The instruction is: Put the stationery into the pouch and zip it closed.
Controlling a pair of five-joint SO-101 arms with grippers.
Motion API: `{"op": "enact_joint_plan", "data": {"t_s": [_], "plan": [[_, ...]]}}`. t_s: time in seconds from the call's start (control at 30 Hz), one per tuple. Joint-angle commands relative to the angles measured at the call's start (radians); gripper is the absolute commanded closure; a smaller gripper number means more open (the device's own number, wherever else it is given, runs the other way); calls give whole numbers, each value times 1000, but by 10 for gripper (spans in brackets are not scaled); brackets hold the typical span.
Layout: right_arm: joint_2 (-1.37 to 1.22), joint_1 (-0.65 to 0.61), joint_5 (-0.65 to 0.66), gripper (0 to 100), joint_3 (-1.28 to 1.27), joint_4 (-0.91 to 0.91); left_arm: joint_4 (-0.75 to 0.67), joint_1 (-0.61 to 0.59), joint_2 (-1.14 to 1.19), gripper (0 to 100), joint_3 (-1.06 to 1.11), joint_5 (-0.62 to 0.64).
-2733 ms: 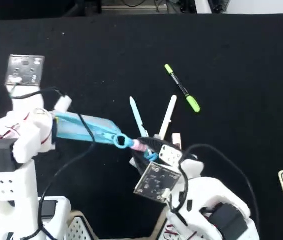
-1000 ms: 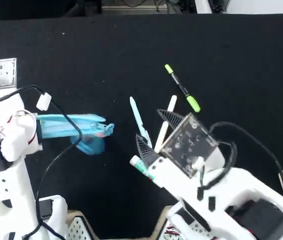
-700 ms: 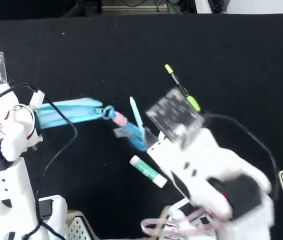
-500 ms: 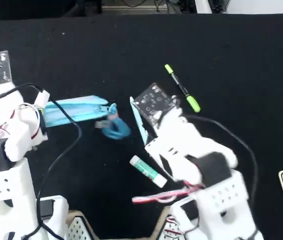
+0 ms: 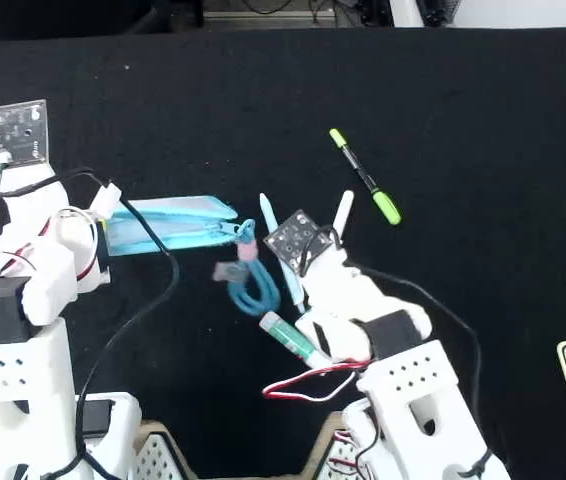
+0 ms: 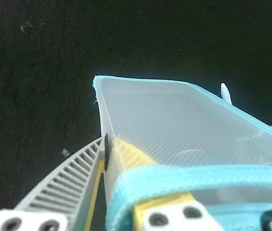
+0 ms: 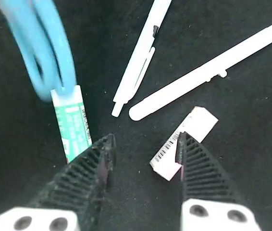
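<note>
Jaws of left gripper are closed on one end of the translucent, blue-edged pouch, held out over the black table; right gripper is half open, with an eraser on the table below its fingers; glue stick just beside; two pale pens beyond; green highlighter apart.

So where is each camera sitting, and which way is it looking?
High view: fixed above, facing down over the black table; both white arms show, the left gripper clamping the clear blue-edged pouch.
Left wrist view: on the left arm, looking along that pouch; its ribbed gripper finger shows.
Right wrist view: on the right arm, facing down at the table; the open right gripper shows, a small white eraser beside one finger.
Shared: high and right wrist views both show the green-and-white glue stick.
</note>
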State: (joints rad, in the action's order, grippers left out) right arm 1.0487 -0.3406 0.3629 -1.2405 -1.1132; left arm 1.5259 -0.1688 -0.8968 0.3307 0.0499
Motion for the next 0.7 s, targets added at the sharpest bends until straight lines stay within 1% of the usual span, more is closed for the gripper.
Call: {"op": "enact_joint_plan", "data": {"t_s": [0.0, 0.13, 0.3, 0.43, 0.67], "plan": [[19, -12, 9, 801, -19, 43, -20, -27, -11, 970, -30, -44], [19, -89, 9, 801, -47, 41, -48, -107, -12, 970, -1, -43], [18, -158, 9, 801, -56, 41, -43, -133, -17, 970, 13, -43], [-42, -164, 51, 800, -62, 77, -43, -128, -17, 970, 13, -43], [-260, -164, 58, 800, -27, 130, -43, -128, -17, 970, 13, -43]]}}
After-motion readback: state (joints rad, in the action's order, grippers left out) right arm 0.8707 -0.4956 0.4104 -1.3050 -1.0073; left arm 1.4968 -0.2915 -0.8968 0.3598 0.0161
